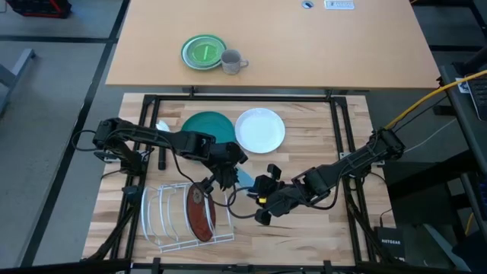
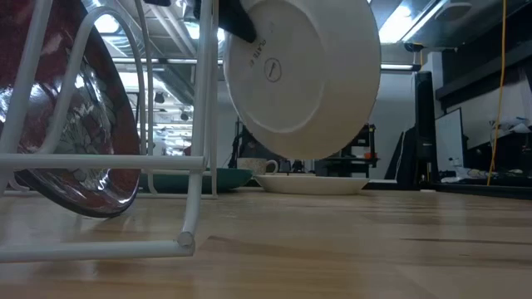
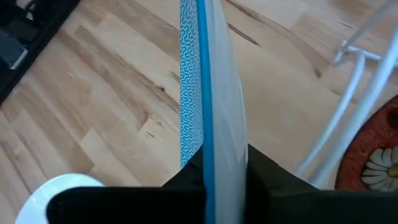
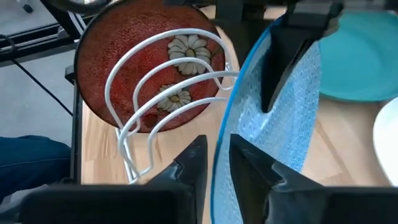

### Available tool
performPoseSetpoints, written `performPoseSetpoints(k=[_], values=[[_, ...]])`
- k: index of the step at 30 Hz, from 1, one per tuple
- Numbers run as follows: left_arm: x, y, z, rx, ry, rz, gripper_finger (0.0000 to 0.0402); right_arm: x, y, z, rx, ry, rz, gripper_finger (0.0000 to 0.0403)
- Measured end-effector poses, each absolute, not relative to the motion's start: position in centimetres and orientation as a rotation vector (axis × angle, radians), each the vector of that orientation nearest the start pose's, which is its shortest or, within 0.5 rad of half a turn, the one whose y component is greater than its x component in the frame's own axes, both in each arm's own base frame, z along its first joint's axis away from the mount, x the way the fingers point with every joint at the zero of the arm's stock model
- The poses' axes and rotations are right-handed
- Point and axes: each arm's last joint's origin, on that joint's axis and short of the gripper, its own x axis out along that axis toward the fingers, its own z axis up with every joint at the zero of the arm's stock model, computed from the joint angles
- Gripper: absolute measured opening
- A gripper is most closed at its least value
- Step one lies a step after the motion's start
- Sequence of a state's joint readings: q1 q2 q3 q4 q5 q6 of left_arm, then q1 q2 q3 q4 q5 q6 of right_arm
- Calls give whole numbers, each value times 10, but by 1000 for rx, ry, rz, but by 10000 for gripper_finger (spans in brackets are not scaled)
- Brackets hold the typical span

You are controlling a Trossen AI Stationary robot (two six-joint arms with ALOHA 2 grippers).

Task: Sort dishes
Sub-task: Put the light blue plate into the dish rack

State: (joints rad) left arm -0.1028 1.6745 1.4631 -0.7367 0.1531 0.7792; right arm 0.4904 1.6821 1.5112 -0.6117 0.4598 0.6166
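The left gripper (image 1: 230,176) clamped the light blue speckled round plate (image 4: 273,134) on edge at centre frame, just right of the white wire dish rack (image 1: 176,217); the right gripper (image 1: 264,199) also pinched its rim. Lower left, the dark red flowered plate (image 1: 200,214) stood racked. Upper centre, the dark teal plate (image 1: 205,125) and plain white plate (image 1: 260,129) lay unsorted. Empty slots left of the red plate looked open.

High view: straight down, whole table (image 1: 304,190). Low view: tabletop level, close behind rack (image 2: 195,124). Wrist views: close, both share blue speckled plate (image 3: 208,93).
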Motion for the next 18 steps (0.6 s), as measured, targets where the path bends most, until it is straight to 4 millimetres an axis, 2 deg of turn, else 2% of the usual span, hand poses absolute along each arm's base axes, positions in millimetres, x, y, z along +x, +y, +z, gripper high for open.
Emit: performPoseSetpoints(k=[3, 8, 18], values=[[349, -40, 301, 700, 803, -587, 25, 328, 161, 319, 221, 672, -180, 77], [336, -39, 314, 717, 815, -558, 25, 319, 157, 343, 124, 643, -185, 79], [280, -39, 378, 829, 637, -440, 25, 301, 143, 395, -118, 643, -297, 80]])
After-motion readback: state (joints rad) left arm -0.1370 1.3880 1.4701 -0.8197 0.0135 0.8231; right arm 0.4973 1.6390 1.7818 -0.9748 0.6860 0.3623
